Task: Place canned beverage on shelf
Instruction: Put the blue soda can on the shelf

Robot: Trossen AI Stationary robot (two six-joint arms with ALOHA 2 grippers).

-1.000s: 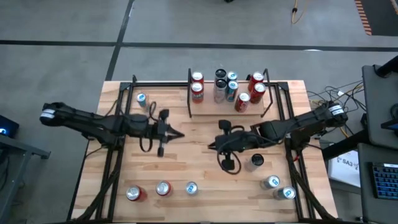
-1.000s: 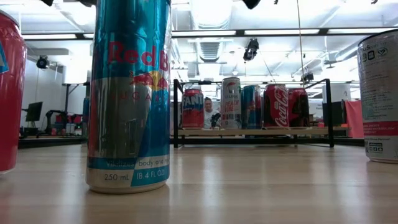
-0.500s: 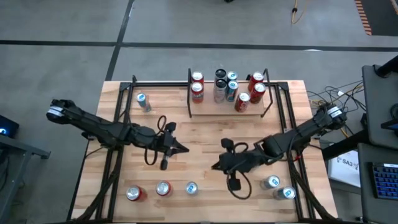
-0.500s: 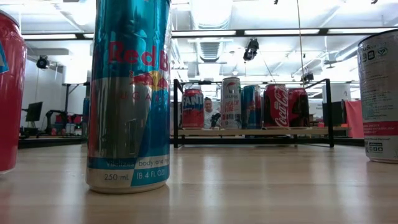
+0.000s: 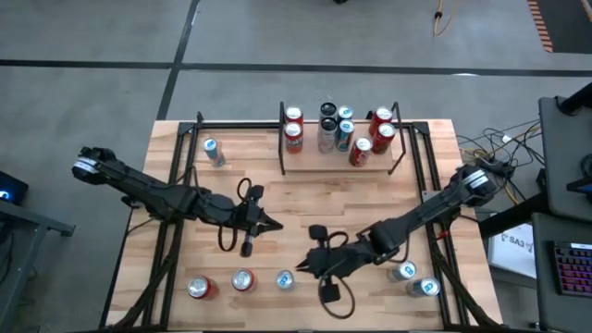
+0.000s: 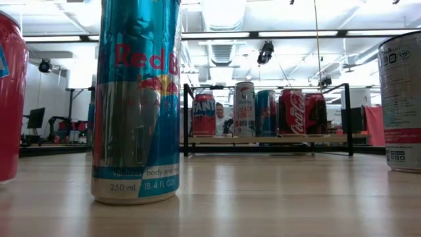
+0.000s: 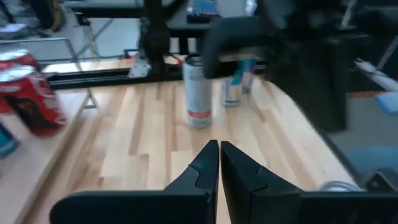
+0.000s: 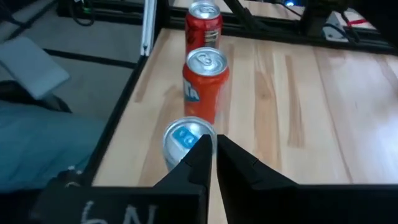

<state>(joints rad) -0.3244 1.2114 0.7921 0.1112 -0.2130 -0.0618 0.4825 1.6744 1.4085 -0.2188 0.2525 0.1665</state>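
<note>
The shelf (image 5: 319,163) stands at the table's far middle and carries several cans (image 5: 340,129); the low view shows it far back as shelf (image 6: 263,139). Three cans line the near edge: a red can (image 5: 199,288), an orange can (image 5: 242,280) and a blue-topped can (image 5: 284,279). My right gripper (image 5: 298,268) is shut, and in its wrist view the right gripper (image 8: 213,149) hangs just over the blue-topped can (image 8: 185,140). No touch shows. My left gripper (image 5: 277,227) is shut over the table's middle, holding nothing.
Two more cans (image 5: 414,278) stand at the near right and one can (image 5: 212,151) at the far left. Black frame rails (image 5: 176,213) run along both table sides. The left wrist view shows a silver can (image 7: 198,90) ahead. Bare wood lies between the grippers and the shelf.
My right gripper has swung toward the near edge and leftward, sinking, until its tips stand by the blue-topped can. My left gripper has drifted toward the near edge. Both have stayed shut. No can has moved.
</note>
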